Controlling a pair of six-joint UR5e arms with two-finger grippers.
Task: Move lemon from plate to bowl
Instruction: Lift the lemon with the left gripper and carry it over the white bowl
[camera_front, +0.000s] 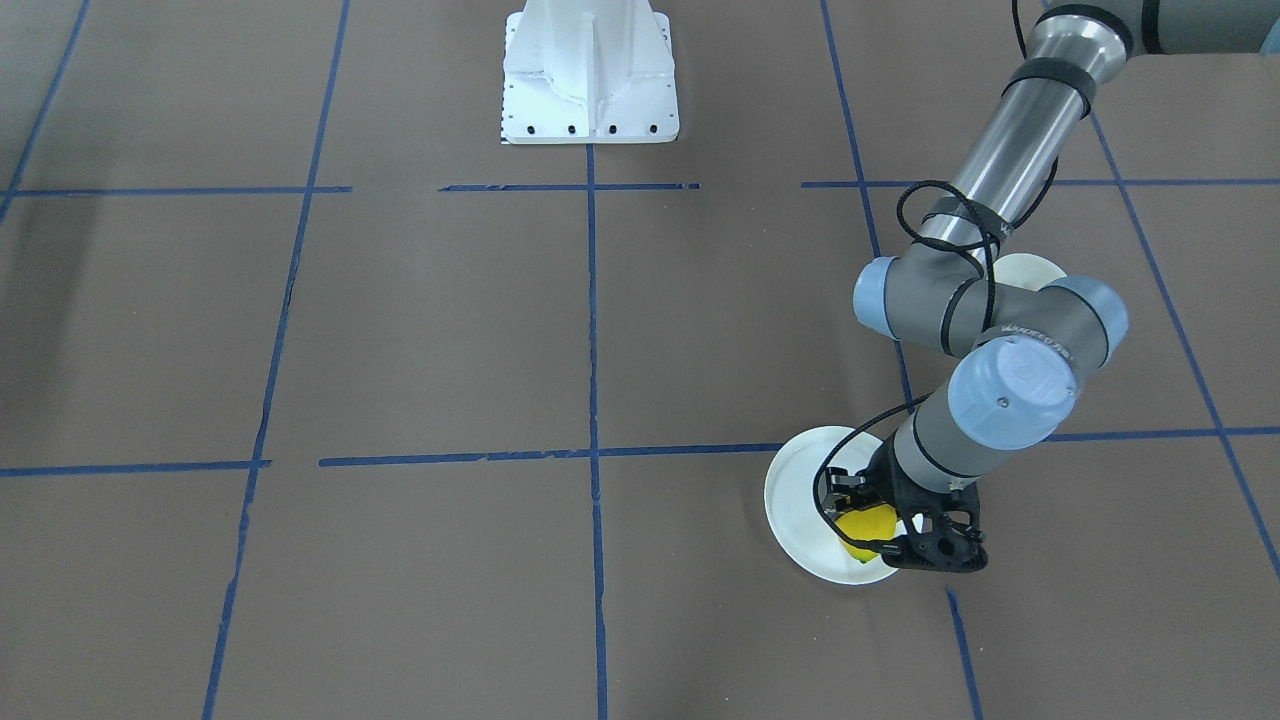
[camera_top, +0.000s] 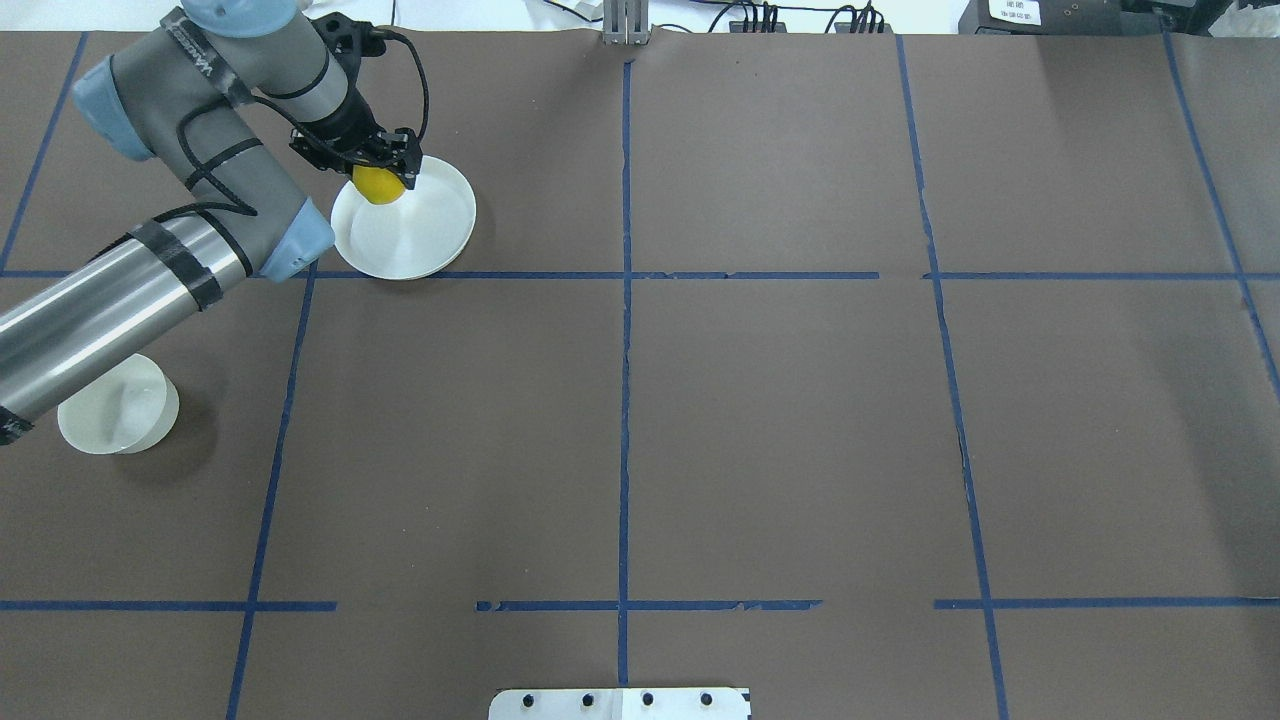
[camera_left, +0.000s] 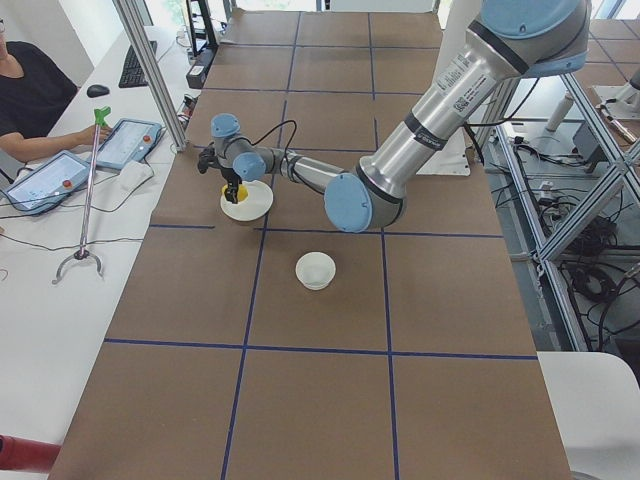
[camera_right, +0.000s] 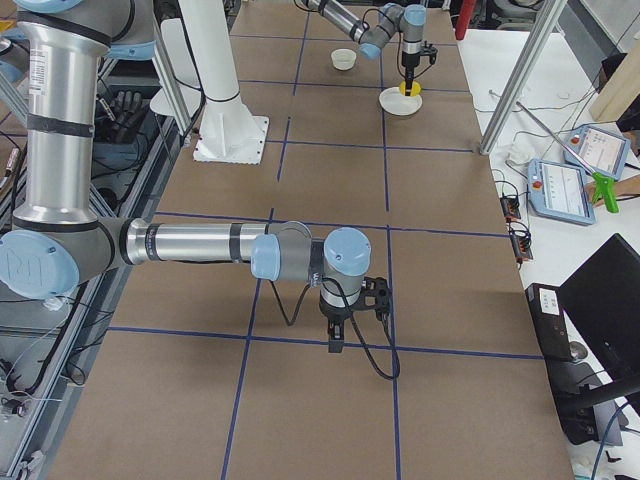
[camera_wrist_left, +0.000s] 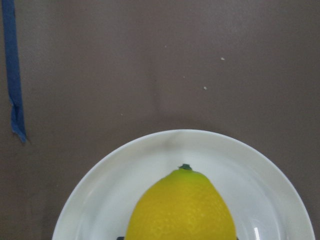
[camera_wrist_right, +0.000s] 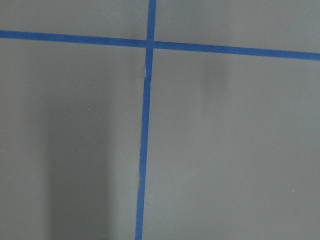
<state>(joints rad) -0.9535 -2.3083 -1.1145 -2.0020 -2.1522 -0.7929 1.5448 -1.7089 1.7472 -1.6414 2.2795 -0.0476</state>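
Stage: early, grasp | Left pincer (camera_top: 381, 180): fingers closed on the lemon (camera_top: 377, 190), at the plate's (camera_top: 415, 235) edge | Done: lemon apparently gripped | Left: lift, carry to the bowl (camera_top: 125, 415), well apart, release | Right pincer (camera_right: 335, 343): over bare counter (camera_top: 760, 420), opening unreadable

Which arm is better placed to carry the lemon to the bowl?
Left. The left gripper appears closed around the lemon on the plate, and the bowl sits on that arm's side. The right gripper hangs far from both dishes.
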